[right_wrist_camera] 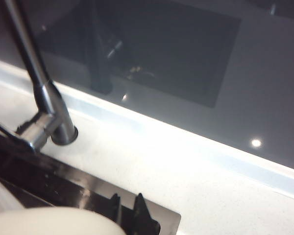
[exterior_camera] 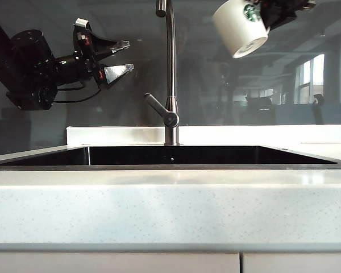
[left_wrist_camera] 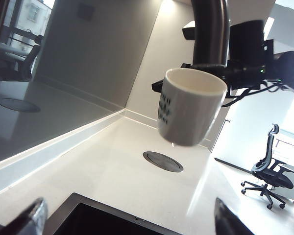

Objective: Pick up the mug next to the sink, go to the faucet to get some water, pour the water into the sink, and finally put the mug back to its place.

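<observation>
Mug [exterior_camera: 240, 27], white with green logo, tilted in right pincer [exterior_camera: 268, 16].

White logo mug [exterior_camera: 240, 28] tilted, held high right of faucet [exterior_camera: 170, 74].

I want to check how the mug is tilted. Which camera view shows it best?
The exterior view: the mug hangs tilted in the right gripper, logo visible. The left wrist view shows its side; the right wrist view only a blurred white edge.

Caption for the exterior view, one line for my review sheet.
Right gripper holds the tilted mug high beside the faucet, above the sink; left gripper waits open.
</observation>
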Action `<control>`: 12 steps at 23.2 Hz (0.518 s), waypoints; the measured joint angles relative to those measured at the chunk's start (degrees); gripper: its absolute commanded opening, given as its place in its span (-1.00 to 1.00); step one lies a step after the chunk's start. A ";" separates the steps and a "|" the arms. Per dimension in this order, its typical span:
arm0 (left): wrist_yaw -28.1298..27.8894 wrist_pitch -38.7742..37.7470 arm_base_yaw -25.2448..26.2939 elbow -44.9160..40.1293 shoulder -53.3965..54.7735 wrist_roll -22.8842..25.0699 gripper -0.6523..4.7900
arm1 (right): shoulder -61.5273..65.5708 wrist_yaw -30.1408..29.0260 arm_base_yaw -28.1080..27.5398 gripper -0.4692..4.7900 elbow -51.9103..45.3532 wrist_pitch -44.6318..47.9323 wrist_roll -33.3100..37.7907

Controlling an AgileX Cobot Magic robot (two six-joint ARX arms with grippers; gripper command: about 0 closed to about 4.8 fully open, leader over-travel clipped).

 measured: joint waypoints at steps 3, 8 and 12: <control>-0.04 0.00 0.00 0.00 0.00 0.00 0.84 | -0.20 -2.93 -2.80 -0.86 -0.87 3.08 3.48; -0.11 0.00 0.02 -0.02 0.00 -0.02 0.84 | -3.04 -7.13 -5.84 -0.86 -12.20 14.40 8.31; 0.50 0.00 -0.02 0.00 0.00 -0.02 0.79 | -9.57 -7.93 -7.02 -0.86 -30.82 30.27 10.36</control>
